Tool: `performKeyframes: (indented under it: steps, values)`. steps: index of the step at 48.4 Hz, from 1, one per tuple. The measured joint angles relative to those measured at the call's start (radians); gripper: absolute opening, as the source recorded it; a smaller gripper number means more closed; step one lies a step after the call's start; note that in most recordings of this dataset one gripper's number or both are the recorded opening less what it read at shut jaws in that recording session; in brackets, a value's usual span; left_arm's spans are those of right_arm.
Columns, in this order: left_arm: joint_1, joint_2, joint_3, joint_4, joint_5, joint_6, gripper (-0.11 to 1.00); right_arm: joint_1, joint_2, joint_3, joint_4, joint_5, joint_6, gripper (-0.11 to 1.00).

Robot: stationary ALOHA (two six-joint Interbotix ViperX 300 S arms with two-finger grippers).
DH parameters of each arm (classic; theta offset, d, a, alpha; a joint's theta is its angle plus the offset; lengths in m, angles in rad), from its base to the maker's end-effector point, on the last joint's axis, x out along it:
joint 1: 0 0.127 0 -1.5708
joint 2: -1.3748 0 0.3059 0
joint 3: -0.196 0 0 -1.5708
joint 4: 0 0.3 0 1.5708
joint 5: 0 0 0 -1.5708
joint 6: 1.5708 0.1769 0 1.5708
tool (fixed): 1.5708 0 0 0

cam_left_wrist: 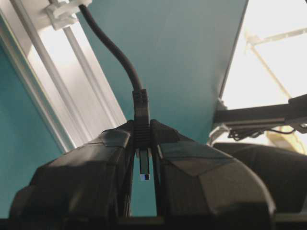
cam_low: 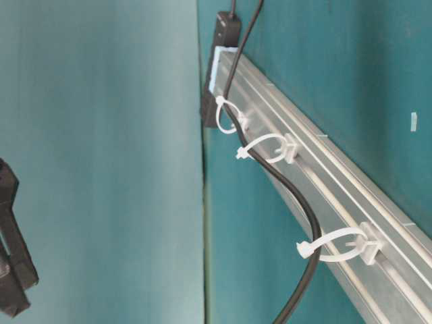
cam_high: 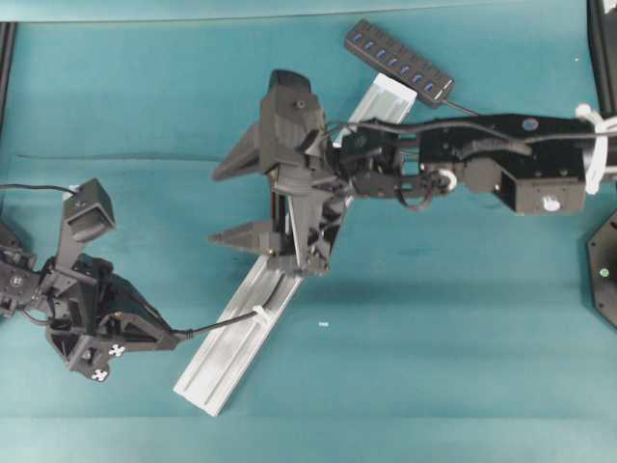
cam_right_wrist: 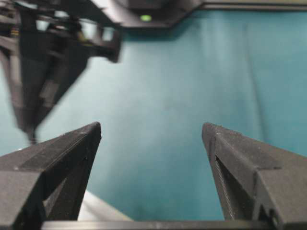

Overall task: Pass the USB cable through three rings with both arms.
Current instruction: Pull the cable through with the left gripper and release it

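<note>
The left gripper point(cam_left_wrist: 143, 143) was clamped on the plug point(cam_left_wrist: 142, 125) of the USB cable point(cam_left_wrist: 111, 48), its metal tip poking back between the two closed fingers point(cam_left_wrist: 96, 158). The right gripper point(cam_high: 220, 203) stood spread wide with nothing between its fingers point(cam_right_wrist: 72, 158), hovering over the middle of the aluminium rail point(cam_high: 236, 352).

Only the table-level view showed the threading: the cable point(cam_low: 270, 172) ran through all three rings point(cam_low: 337, 246) clipped along the rail point(cam_low: 378, 223), bowing away from it between the second and third. From overhead just one ring point(cam_high: 260, 313) was visible near the rail's lower end, with the cord leaving it toward the left gripper point(cam_high: 178, 336); the right arm covered the other two. Both views showed the multi-port hub point(cam_high: 398, 61) at the rail's far end.

The left gripper sat just beside the rail's lower left edge, with bare teal table point(cam_high: 434, 367) to the right of the rail and below it.
</note>
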Motion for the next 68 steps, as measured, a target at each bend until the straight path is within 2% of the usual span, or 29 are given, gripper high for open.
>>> performKeyframes:
  steps: [8, 16, 48, 52, 62, 65, 68]
  values:
    - [0.0, -0.005, 0.002, 0.0, 0.002, 0.0, 0.1, -0.017, -0.002, 0.002, 0.0, -0.014, 0.058, 0.86]
    - [0.0, -0.015, 0.006, 0.0, 0.002, -0.002, 0.1, -0.015, -0.002, 0.002, 0.0, -0.035, 0.08, 0.86]
    - [0.0, -0.02, 0.011, 0.003, 0.002, 0.005, 0.11, -0.018, 0.0, 0.002, 0.0, -0.041, 0.086, 0.86]
    - [0.0, -0.02, 0.012, 0.0, 0.002, 0.006, 0.27, -0.018, -0.002, 0.002, 0.0, -0.04, 0.087, 0.86]
    - [0.0, -0.025, 0.012, 0.0, 0.002, 0.015, 0.87, -0.018, 0.0, 0.0, 0.0, -0.041, 0.094, 0.86]
    - [0.0, -0.028, 0.012, 0.003, 0.002, 0.031, 0.96, -0.017, 0.0, 0.0, 0.0, -0.041, 0.095, 0.86]
    - [0.0, -0.031, 0.012, 0.003, 0.002, 0.043, 0.96, -0.015, 0.0, 0.0, 0.0, -0.041, 0.095, 0.86]
